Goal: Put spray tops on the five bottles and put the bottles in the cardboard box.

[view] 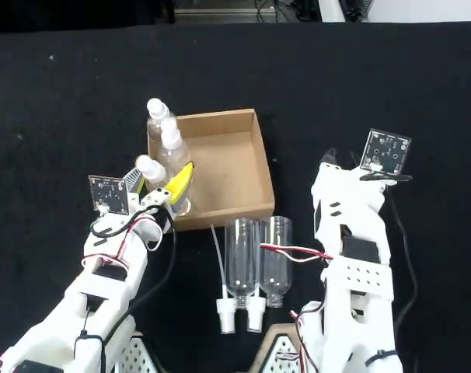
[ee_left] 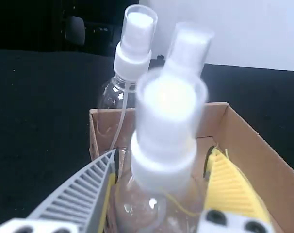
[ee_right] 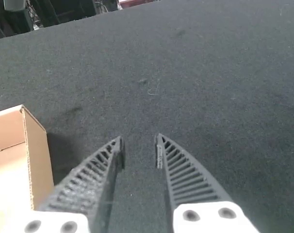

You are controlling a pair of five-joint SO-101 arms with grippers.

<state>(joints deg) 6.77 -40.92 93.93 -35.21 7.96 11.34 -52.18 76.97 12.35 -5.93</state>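
High view, quick rundown: got three capped bottles [view: 172, 134] standing in the left side of the box [view: 263, 167]. Left gripper [view: 162, 172] open around the nearest bottle [view: 150, 166]. Right gripper [ee_right: 139, 145] well right of the box, jaws apart over the table [ee_right: 210, 73]. Also two uncapped bottles [view: 242, 252] lying just near of the box, two spray tops [view: 228, 315] loose at their necks.
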